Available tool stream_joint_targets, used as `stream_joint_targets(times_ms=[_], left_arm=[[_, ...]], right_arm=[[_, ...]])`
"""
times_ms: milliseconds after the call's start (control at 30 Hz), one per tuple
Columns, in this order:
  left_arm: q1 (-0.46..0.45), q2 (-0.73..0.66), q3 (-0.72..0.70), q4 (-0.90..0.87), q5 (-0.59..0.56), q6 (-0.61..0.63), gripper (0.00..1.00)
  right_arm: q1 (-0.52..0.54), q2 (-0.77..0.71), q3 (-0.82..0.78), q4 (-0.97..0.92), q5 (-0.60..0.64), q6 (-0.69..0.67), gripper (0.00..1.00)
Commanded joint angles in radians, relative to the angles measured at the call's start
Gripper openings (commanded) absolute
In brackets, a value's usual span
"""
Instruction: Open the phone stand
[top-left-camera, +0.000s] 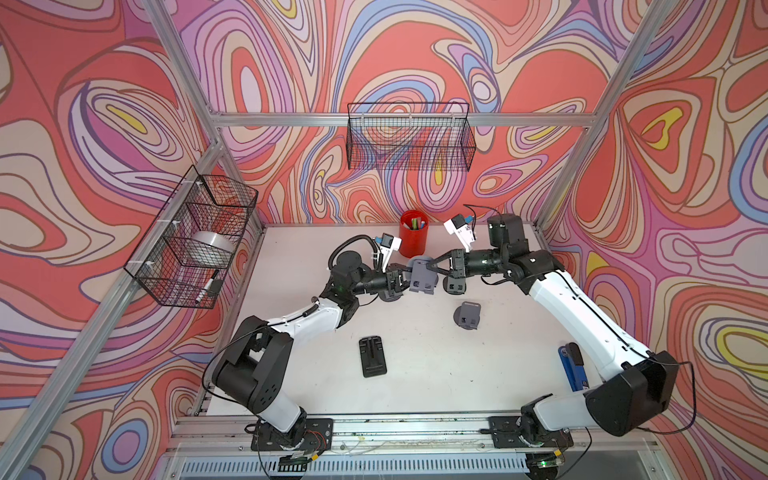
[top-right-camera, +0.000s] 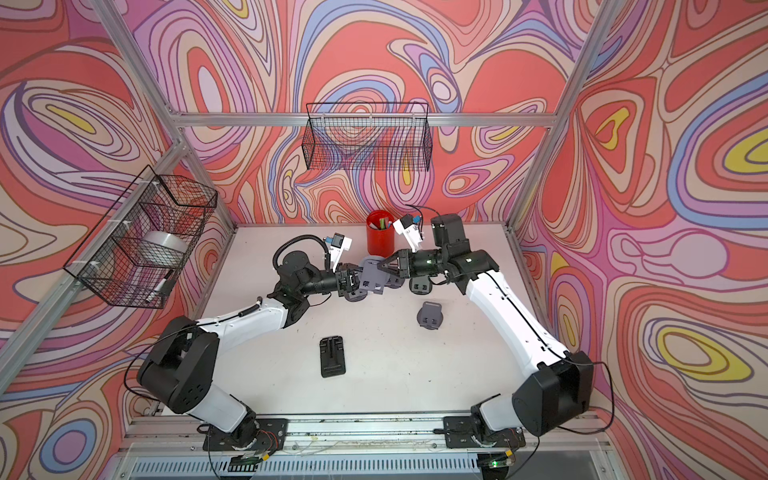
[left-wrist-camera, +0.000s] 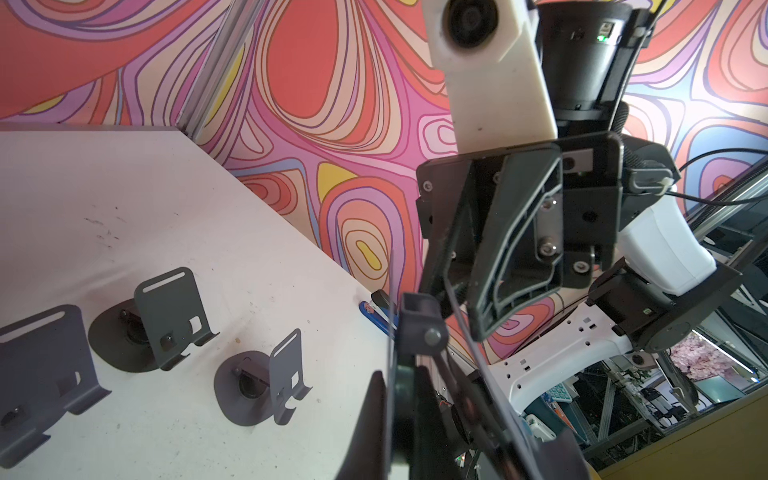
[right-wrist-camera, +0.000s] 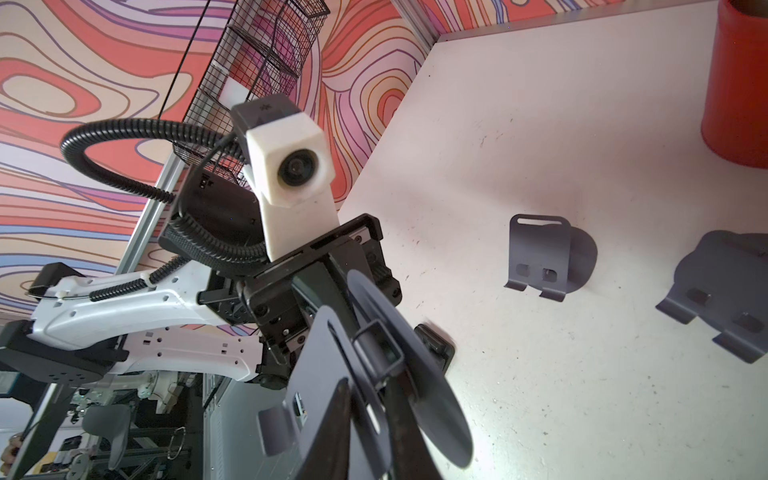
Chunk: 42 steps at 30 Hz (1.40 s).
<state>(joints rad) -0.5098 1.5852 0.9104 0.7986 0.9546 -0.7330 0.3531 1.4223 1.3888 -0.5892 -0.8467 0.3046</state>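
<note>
Left end effector (top-left-camera: 403, 281) is pinched tight on one edge of a grey phone stand (top-left-camera: 422, 284). Right end effector (top-left-camera: 433, 267) comes in from the opposite side, fingers narrow & closing on the stand's hinge arm by its round base. Phone stand hangs in the air betw. the two arms, over the back-centre of the white worktop (top-left-camera: 478, 374), just in front of a red pen cup (top-left-camera: 413, 235). Its plate & base sit at an angle to each other. Spare grey stand (top-left-camera: 468, 315) sits nearer the front, plate propped up. Black folded stand (top-left-camera: 373, 356) lies flat, well apart. Blue stapler (top-left-camera: 571, 365) lies at the worktop's right edge, by the right arm.
</note>
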Motion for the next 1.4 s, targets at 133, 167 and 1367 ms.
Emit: stream_joint_targets(times_ms=[133,167,1367], left_arm=[[-0.003,-0.061,0.088,-0.395,-0.034,0.144,0.0],[-0.003,-0.064,0.092,-0.419,-0.035,0.149,0.0],[0.045,0.013,0.217,-0.725,0.014,0.163,0.0]], right_arm=[[0.01,-0.039,-0.017,-0.007,-0.045,-0.16,0.05],[0.01,-0.044,-0.02,-0.008,-0.046,-0.169,0.03],[0.125,0.022,0.12,-0.199,-0.112,-0.361,0.27]])
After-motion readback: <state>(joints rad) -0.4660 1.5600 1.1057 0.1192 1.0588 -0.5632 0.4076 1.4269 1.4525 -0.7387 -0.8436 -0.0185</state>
